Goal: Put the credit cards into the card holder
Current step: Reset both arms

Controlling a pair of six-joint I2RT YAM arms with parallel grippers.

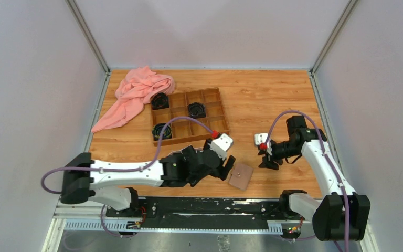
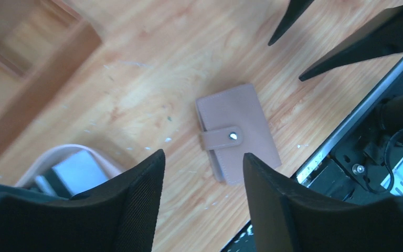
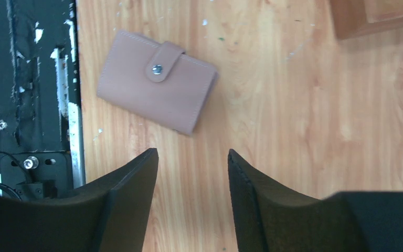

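Status, near to far: card holder [image 1: 240, 176] lies flat on the table [image 1: 273, 94], just beside the black rail [image 1: 204, 207] at the near edge. It is closed, with the snap strap [image 2: 225, 137] buttoned across it, and nothing is gripping it. Left gripper [image 1: 225, 169] hangs just left of it and right gripper [image 1: 267, 160] just right. Both have jaws apart with nothing between them, only bare wood under the right one. Past the left gripper's finger, the left wrist view shows a pink-rimmed tray [image 2: 97, 153]. In it is what looks like one of the credit cards [image 2: 78, 170], pale and flat, plus something dark beside it, half hidden. Top view shows only a bit of the tray's rim; the left arm covers the rest. Further back are the wooden compartment box [image 1: 189, 115] with black coils [image 1: 196, 109] in it, then the pink cloth [image 1: 136, 94] at the far left. Risks as I read them: the holder is snapped shut, so no card goes in until the strap is popped. A one-sided pull will likely just drag the light holder across the wood, and toward the rail it could slide off the edge. One arm should pin while the other lifts the strap, but the grippers are already near each other, so a finger clash is plausible. Cards are thin and flat inside a rim, so fingers may skate over them or take two at once. Dark item is unidentified; don't assume it's a card.
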